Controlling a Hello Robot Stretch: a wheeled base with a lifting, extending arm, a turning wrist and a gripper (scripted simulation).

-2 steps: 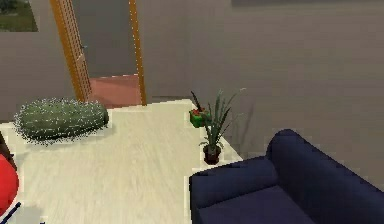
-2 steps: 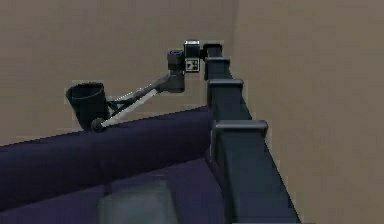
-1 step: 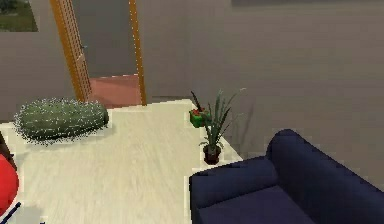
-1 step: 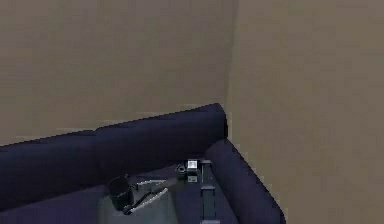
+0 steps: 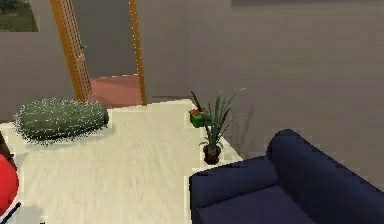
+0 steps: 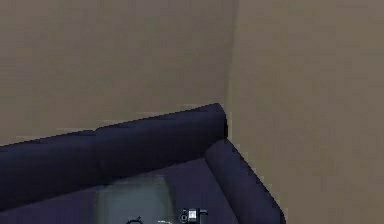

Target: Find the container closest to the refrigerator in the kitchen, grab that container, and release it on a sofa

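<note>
Forward view: potted plant (image 5: 212,135) nr navy sofa (image 5: 300,185); hand (image 6: 140,219) by sofa, load can't tell.

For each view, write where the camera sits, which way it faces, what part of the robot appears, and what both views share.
Forward view: on the robot, facing ahead and somewhat down at a doorway, a potted plant and a dark blue sofa.
Arm side view: on the robot's body, facing out sideways at the sofa in a wall corner; the gripper shows at the bottom edge.
Shared: probably the same dark blue sofa.
</note>
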